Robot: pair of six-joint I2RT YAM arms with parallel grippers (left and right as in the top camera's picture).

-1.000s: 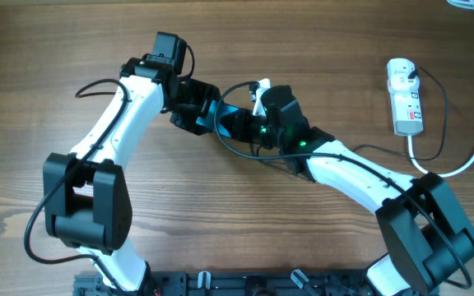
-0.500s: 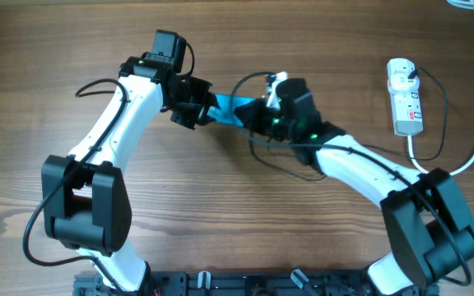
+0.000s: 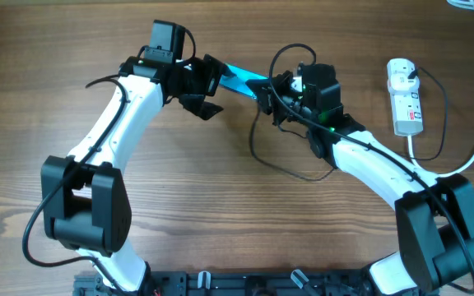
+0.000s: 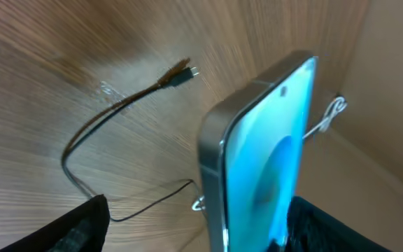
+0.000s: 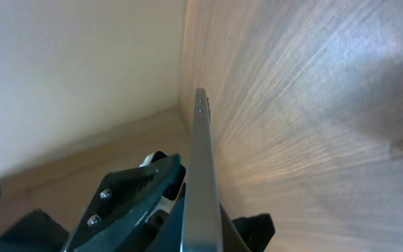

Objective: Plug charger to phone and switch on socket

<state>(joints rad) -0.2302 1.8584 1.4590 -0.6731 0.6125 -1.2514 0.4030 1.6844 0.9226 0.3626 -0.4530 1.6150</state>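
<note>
Above the middle of the brown wood-grain worktop (image 3: pixel 48 49), the phone (image 3: pixel 241 76), a flat rectangular smartphone with a bright turquoise screen, hangs clear of the surface, tilted between the two arms. The right hand (image 3: pixel 271 92) pinches one end of it, with a dark finger close against each face. The left hand (image 3: pixel 214 86) is spread wide around the other end; whether it touches the phone cannot be told. The charger (image 4: pixel 145 89), a thin black cable ending in a small dark connector tip, lies loose on the wood below, its tip free. The socket (image 3: pixel 406 103), an elongated white power strip, sits well apart near the right edge.
</note>
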